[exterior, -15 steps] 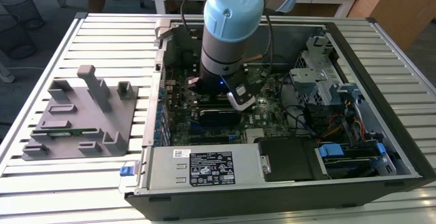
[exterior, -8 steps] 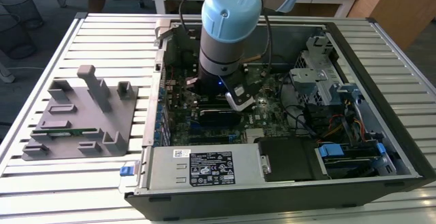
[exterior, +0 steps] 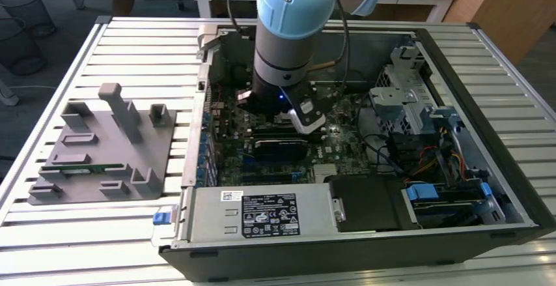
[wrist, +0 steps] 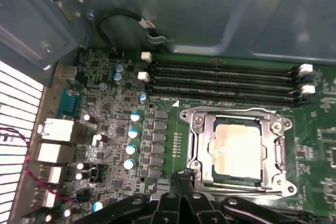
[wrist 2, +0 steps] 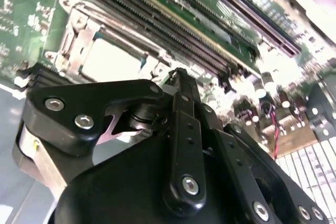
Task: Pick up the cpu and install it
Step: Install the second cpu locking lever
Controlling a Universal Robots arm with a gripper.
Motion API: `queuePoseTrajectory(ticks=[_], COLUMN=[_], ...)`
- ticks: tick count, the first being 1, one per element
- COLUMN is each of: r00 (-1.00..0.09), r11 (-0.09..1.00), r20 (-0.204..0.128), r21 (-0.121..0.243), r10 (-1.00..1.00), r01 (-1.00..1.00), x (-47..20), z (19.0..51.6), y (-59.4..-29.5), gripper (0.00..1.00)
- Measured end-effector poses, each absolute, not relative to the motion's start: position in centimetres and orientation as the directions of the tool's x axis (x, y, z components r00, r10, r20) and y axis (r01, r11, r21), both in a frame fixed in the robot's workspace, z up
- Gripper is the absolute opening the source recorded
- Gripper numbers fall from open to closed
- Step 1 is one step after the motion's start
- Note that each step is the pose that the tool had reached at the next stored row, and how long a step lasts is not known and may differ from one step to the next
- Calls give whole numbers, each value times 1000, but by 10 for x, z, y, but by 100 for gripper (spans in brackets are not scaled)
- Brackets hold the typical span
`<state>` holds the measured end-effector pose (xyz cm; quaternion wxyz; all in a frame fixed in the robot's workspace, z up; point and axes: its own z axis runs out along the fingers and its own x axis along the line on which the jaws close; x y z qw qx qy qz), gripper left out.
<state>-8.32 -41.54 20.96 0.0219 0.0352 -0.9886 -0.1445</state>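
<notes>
The cpu (wrist: 237,147) lies flat in the motherboard socket, its shiny silver top showing inside the metal socket frame (wrist: 279,153). In the second wrist view the cpu (wrist 2: 111,61) shows as a bright square just beyond the fingertips. My gripper (wrist: 181,178) hovers at the socket's near edge, a little to one side of the chip, with its black fingers (wrist 2: 178,85) pressed together and nothing between them. In the exterior view the arm (exterior: 287,45) reaches straight down into the open computer case (exterior: 486,123).
Several empty memory slots (wrist: 226,80) run along the socket's far side. A grey fixture (exterior: 104,149) carrying a green memory stick (exterior: 83,167) sits on the slatted table at the exterior view's left. The power supply (exterior: 260,214) and drive cage (exterior: 408,103) crowd the case.
</notes>
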Motion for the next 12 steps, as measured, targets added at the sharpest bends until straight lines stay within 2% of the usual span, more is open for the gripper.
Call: queuePoseTrajectory(ticks=[5, 12], r00=[-997, -997], r11=[956, 956], r20=[33, 33], r21=[287, 287], r10=[-76, -76], r01=[-63, -63], x=[-83, -83], z=[223, 224], y=[-415, -415], gripper=[11, 11])
